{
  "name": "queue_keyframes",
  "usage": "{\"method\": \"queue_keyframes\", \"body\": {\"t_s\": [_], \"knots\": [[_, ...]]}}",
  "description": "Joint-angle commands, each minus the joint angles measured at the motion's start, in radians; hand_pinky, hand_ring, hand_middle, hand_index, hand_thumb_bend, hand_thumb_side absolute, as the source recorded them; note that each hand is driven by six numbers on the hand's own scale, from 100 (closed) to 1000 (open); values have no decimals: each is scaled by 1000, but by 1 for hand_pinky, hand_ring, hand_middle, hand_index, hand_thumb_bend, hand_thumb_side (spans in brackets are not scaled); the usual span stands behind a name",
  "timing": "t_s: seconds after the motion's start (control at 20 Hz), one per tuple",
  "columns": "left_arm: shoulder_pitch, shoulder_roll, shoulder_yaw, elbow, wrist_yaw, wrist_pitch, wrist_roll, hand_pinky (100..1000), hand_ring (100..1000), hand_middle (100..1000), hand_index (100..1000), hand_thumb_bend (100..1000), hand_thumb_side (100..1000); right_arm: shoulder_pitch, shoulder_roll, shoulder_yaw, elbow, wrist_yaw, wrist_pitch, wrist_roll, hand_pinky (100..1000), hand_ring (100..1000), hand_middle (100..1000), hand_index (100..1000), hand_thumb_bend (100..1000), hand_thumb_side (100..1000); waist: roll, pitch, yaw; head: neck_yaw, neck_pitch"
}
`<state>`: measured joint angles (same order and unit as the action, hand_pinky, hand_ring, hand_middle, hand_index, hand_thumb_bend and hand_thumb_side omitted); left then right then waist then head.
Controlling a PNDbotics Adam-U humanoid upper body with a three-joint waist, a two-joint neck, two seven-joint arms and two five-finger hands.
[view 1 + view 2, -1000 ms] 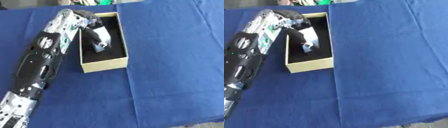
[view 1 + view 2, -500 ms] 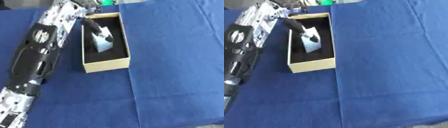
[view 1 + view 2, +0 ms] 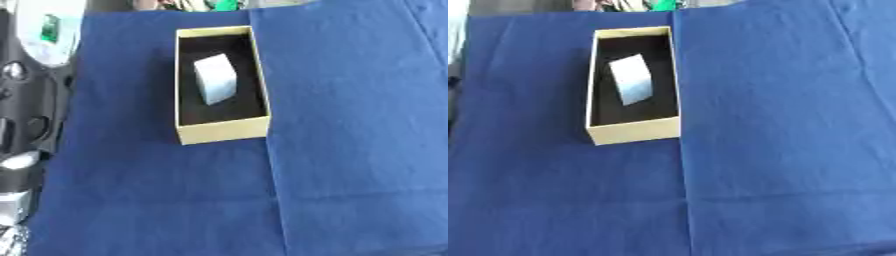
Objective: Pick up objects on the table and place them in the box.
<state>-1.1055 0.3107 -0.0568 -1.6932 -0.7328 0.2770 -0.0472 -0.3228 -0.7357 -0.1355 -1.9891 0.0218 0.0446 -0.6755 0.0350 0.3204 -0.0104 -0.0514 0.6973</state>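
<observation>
- Withdrawn from the box (image 3: 221, 131) since half a second ago, the left arm (image 3: 26, 115) is now seen only along the left edge of the left eye view; its hand is out of view, so whether it is open or closed cannot be told.
- A pale grey block (image 3: 214, 78) has been left inside the box, leaning on the black lining, touched by nothing.
- The box is set near the far edge of the blue tablecloth (image 3: 780, 125), left of centre.
- No right hand is shown.
</observation>
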Motion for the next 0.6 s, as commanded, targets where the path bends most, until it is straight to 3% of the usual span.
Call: {"method": "queue_keyframes", "body": {"t_s": [0.05, 0.15, 0.25, 0.4, 0.6], "knots": [[31, 105, 46, -151, 254, 44, 241, 634, 681, 694, 776, 100, 790, 4, -44, -25, -11, 3, -17, -25, 705, 770, 706, 772, 100, 910, -4, -12, 8, -3, 8], [86, 153, 59, -238, 378, 49, 391, 635, 687, 702, 783, 100, 771, 12, -48, -34, -11, 1, -31, -44, 704, 770, 708, 773, 100, 912, -6, -11, 17, -1, 9], [143, 197, 67, -290, 479, 17, 531, 631, 683, 699, 784, 100, 751, 19, -51, -40, -11, -4, -48, -66, 704, 771, 710, 775, 100, 916, -6, -11, 23, 3, 9], [249, 264, 72, -305, 548, -121, 691, 634, 689, 704, 791, 163, 719, 26, -56, -44, -11, -12, -80, -98, 704, 780, 723, 783, 100, 924, -4, -9, 32, 1, 2], [411, 304, 83, -307, 582, -272, 784, 647, 709, 724, 806, 224, 721, 32, -59, -48, -11, -21, -140, -130, 706, 801, 762, 811, 100, 959, -4, -4, 36, -21, -10]]}}
